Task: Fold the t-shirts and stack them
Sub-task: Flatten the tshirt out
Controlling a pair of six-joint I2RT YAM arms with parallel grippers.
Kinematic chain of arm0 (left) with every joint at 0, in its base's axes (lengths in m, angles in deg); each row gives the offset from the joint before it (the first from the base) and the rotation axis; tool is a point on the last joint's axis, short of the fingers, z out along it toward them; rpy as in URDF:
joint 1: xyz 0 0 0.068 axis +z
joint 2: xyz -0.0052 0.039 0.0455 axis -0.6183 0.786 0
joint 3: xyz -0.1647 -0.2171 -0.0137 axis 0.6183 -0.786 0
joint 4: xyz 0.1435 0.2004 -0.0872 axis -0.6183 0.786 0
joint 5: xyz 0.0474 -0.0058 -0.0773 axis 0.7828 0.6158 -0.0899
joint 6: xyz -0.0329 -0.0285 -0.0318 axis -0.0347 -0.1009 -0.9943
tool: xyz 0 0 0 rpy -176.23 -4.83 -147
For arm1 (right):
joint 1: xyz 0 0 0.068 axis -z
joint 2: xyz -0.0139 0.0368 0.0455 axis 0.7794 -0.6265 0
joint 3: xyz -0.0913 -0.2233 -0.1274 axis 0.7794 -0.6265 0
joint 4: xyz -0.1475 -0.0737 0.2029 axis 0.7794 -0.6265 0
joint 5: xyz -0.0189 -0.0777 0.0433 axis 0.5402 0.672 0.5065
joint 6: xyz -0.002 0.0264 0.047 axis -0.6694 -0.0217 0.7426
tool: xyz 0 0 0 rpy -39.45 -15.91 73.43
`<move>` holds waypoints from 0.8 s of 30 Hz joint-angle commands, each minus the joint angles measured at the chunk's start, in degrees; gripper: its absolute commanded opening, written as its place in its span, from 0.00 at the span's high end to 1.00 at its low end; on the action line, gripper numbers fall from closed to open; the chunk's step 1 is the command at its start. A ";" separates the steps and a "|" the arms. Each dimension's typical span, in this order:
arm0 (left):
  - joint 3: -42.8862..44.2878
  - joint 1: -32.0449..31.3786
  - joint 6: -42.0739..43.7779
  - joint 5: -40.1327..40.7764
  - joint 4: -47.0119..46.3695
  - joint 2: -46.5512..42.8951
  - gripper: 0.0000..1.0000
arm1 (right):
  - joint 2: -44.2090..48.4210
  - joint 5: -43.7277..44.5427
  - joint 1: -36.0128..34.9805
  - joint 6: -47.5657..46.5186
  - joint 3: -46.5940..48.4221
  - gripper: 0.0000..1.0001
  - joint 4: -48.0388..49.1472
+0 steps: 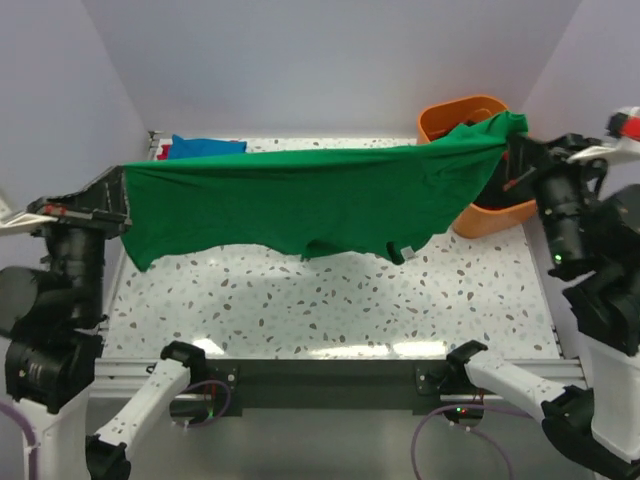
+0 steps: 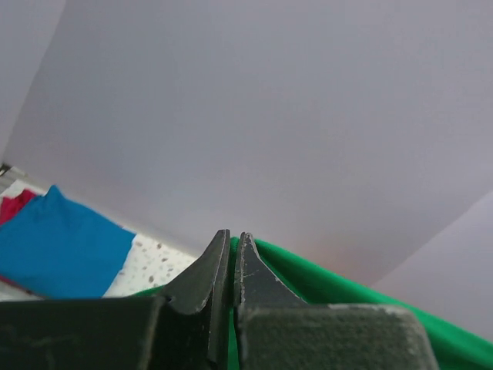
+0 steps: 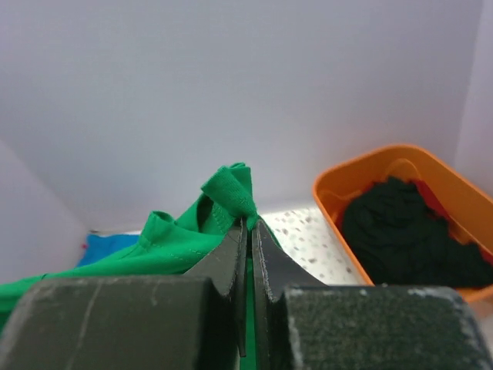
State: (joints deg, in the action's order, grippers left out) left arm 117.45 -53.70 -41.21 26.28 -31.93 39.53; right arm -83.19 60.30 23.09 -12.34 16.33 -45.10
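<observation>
Top external shows me the green shirt (image 1: 300,200) stretched in the air across the table (image 1: 330,310), with one end at the left claw (image 1: 120,187) and the other at the right claw (image 1: 512,148). The cloth sags between them, and its lower edge appears to hang off the speckled top. A small white label (image 1: 407,251) dangles from that edge, right of centre. The right end sits higher than the left and passes in front of the orange tub (image 1: 495,218) at the far right corner.

On the left wrist view, the left claw is clenched. Its fingers are almost together, and green fabric is pinched between them and runs off to the right. The right wrist view shows much the same — the right claw is clamped on a bunched fold of green hem that pokes up above its tips.

The blue shirt (image 1: 205,146) lies flat at the far left corner, partly hidden behind the green one. A red shirt (image 2: 15,206) lies against its left side. In the tub a black shirt (image 3: 408,231) is heaped up, with a strip of red cloth (image 3: 441,203) showing along its far edge.
</observation>
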 commanded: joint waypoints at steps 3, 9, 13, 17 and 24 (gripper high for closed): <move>11.26 0.30 4.30 -7.55 -0.76 -1.93 1.00 | 0.91 -12.17 0.43 -0.78 15.31 1.00 -5.98; 16.10 0.48 4.48 -10.22 0.04 -3.33 1.00 | -0.06 -14.82 0.43 -1.57 27.45 1.00 -8.54; 14.44 0.48 4.13 -11.36 -0.05 -1.59 1.00 | -1.72 -10.78 0.43 -2.62 25.62 1.00 -7.31; 6.29 0.48 3.16 -7.34 -1.55 1.84 1.00 | -6.36 -3.32 0.43 -4.11 16.68 1.00 -3.27; -13.49 0.57 -2.10 6.82 -5.41 17.62 1.00 | -23.82 -1.12 6.28 -6.15 3.91 1.00 9.83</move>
State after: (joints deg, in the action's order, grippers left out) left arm 111.55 -53.57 -40.14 24.60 -36.39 46.72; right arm -96.15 60.95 24.83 -17.33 23.74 -40.93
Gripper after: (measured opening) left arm 0.040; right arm 0.016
